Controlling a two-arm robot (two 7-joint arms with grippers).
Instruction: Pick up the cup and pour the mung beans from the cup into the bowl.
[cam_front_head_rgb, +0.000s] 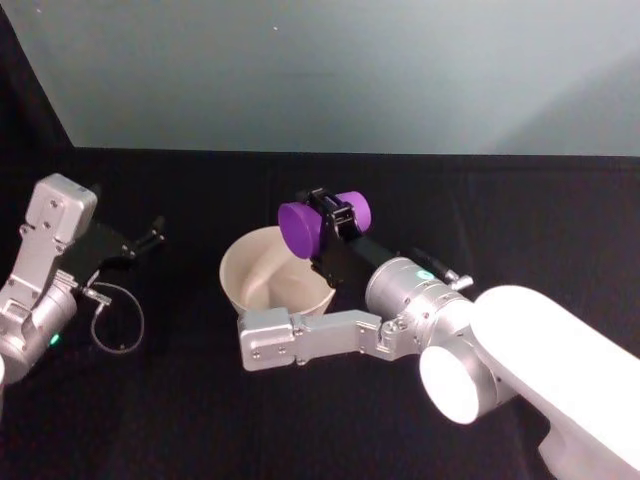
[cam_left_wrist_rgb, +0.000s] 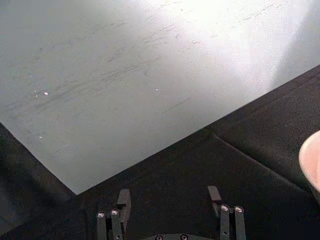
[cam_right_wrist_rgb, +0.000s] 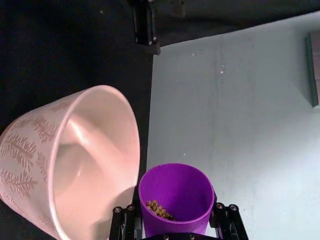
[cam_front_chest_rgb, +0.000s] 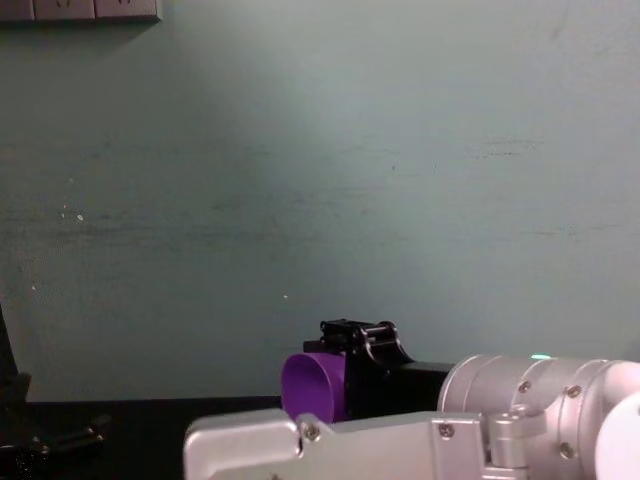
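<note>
While the left tool is idling wide apart and empty at the 9 o'clock side of the black counter, the right arm is reaching in from 4 o'clock. Its right tool is clamping the one cup, tipped sideways over the 1 o'clock rim of the one bowl, and mung beans are lying inside the cup.

My right gripper hides the cup's middle and 1 side of the bowl. The left wrist view's edge cuts the bowl off.
</note>
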